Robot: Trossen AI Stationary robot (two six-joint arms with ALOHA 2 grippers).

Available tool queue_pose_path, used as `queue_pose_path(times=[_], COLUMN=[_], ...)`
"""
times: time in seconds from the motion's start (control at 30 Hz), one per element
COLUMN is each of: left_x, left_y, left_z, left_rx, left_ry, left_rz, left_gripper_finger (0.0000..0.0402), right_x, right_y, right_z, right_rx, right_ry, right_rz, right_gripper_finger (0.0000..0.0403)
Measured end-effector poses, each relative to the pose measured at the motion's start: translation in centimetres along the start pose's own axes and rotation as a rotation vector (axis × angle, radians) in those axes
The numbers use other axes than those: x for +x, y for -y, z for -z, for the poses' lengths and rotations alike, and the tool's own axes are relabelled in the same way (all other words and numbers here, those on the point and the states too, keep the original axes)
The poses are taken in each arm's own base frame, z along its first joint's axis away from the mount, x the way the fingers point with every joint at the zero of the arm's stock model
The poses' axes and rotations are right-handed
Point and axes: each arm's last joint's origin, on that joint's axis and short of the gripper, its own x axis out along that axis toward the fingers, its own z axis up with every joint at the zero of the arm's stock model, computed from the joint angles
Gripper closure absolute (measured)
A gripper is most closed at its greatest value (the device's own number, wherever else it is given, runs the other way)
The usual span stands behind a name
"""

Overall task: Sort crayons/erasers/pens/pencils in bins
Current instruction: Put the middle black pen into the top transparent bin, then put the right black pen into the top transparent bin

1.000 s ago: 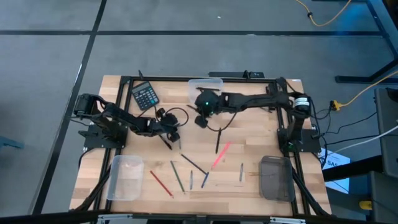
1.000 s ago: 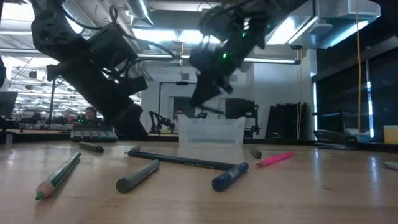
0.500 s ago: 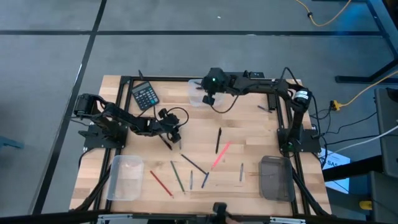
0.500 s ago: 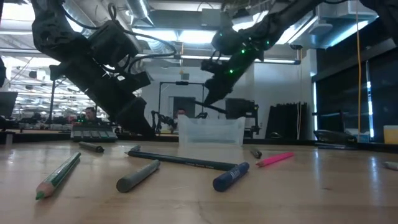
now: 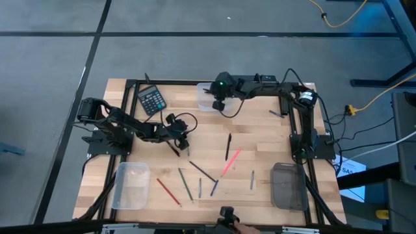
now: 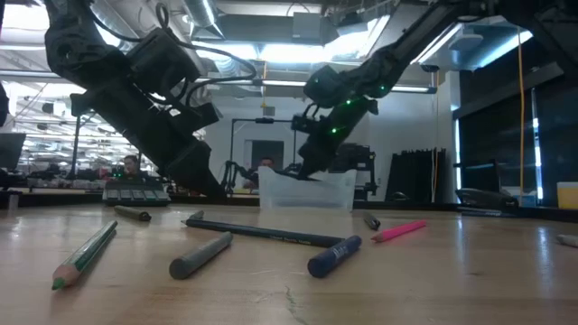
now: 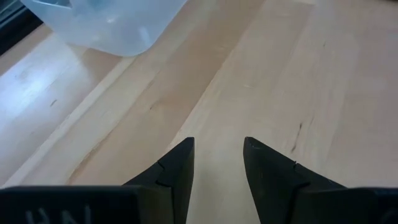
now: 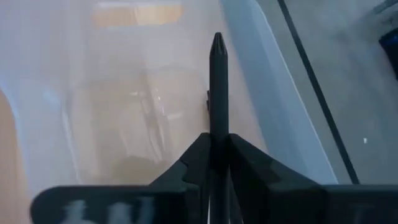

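Three bins [image 5: 214, 95] — one black calculator [image 5: 153, 100]

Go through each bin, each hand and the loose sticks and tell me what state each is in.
Back bin: upright, right hand over it.
Left bin: upright.
Dark bin: upright.
Right hand: shut on dark pen.
Left hand: open, empty.
Sticks: lying loose on table.
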Motion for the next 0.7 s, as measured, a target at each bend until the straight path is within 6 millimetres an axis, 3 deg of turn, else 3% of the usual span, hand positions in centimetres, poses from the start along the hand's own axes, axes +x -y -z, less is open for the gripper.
queue_pose_path(times=[0.3, 0.47, 0.53, 0.63, 0.7], left_x=[0.0, 0.0, 0.0, 0.1, 0.2], left_y=[0.0, 0.0, 0.0, -0.2, -0.4], left_z=[0.0, 0.0, -0.1, -0.3, -0.4], left_rx=[0.007, 0.006, 0.003, -0.003, -0.004], left_ry=[0.003, 0.005, 0.009, 0.026, 0.027], left_rz=[-0.004, -0.004, -0.003, -0.016, -0.023], left_gripper_finger=[0.0269, 0.0269, 0.0269, 0.0269, 0.0269], right_x=[0.2, -0.8, -2.8, -7.8, -10.8], right_y=[-0.4, -0.8, -0.9, -1.1, -1.6], right_z=[0.4, -0.4, -2.9, -7.6, -9.7], right_rx=[0.045, 0.093, 0.092, 0.064, 0.039], right_ry=[-0.026, -0.058, -0.036, -0.02, -0.051], right_rz=[-0.057, 0.066, 0.134, 0.182, 0.155], right_gripper_finger=[0.0312, 0.0268, 0.0253, 0.0236, 0.0231])
